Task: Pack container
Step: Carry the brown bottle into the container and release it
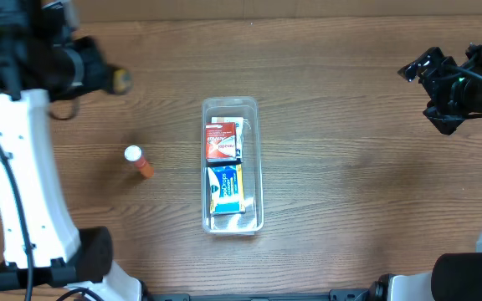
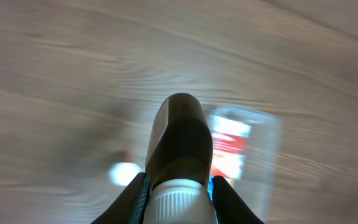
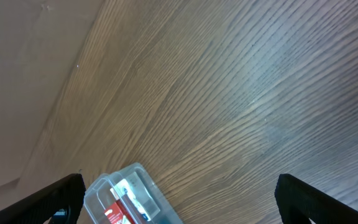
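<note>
The clear container (image 1: 258,167) lies lengthwise in the middle of the table. It holds a red-and-white box (image 1: 221,141) and a blue box (image 1: 224,187). My left gripper (image 1: 111,79) is raised at the far left and shut on a brown bottle (image 2: 179,137) with a ribbed white cap, gripped at the cap between the fingers (image 2: 179,193). The container shows blurred beyond the bottle (image 2: 267,162). My right gripper (image 1: 429,84) is open and empty at the far right. Its fingers (image 3: 179,202) are well to the right of the container (image 3: 98,190).
An orange tube with a white cap (image 1: 138,161) lies on the wood table left of the container. Its cap shows as a white blur in the left wrist view (image 2: 124,173). The table's far edge runs along the top left of the right wrist view.
</note>
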Available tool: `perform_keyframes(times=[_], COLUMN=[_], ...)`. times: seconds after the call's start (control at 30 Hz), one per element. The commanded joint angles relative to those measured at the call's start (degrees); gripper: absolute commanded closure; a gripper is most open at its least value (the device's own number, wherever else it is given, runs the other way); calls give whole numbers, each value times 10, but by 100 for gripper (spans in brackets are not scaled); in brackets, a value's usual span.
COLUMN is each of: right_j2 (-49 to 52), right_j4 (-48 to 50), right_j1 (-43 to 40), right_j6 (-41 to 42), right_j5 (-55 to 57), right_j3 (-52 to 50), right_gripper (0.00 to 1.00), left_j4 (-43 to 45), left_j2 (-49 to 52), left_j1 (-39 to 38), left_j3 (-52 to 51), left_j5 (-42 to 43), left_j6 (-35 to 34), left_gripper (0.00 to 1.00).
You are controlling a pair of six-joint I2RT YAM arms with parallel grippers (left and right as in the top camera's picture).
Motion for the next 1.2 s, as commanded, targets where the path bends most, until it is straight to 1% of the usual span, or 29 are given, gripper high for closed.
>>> perform_keyframes(times=[0.0,0.07,0.17,0.23,0.33,0.43,0.6,0.8,0.93,1.0,1.1,1.13,1.17], right_j2=[-2,-2,-2,-2,-2,-2,-2,-2,-2,-2,-2,-2,-2], right_j4=[1,1,1,1,1,1,1,1,1,1,1,1,1], right_j1=[0,0,0,0,0,0,0,0,0,0,0,0,0], right_j6=[1,1,1,1,1,1,1,1,1,1,1,1,1], right_j5=[-3,-3,-3,-3,-3,-3,-3,-3,-3,-3,-3,-3,-3], right_j3=[2,2,2,2,2,2,2,2,2,2,2,2,2], right_gripper=[0,0,0,0,0,0,0,0,0,0,0,0,0], left_j4=[22,44,104,153,209,254,317,384,416,428,441,443,442], left_j2=[6,17,30,34,41,41,41,41,41,41,41,41,41], left_j1=[-120,-179,-252,-290,-316,-320,-321,-327,-328,-328,-328,-328,-328], left_j3=[-13,-45,-118,-182,-259,-315,-369,-453,-486,-488,-488,-488,-488], left_j5=[-42,-74,-80,-81,-93,-90,-93,-90,-88,-87,-48,-41,-42], left_j6=[-148,-185,-231,-263,-311,-345,-349,-379,-391,-390,-390,-390,-390], left_gripper=[93,96,96,96,96,96,96,94,93,91,91,88,78])
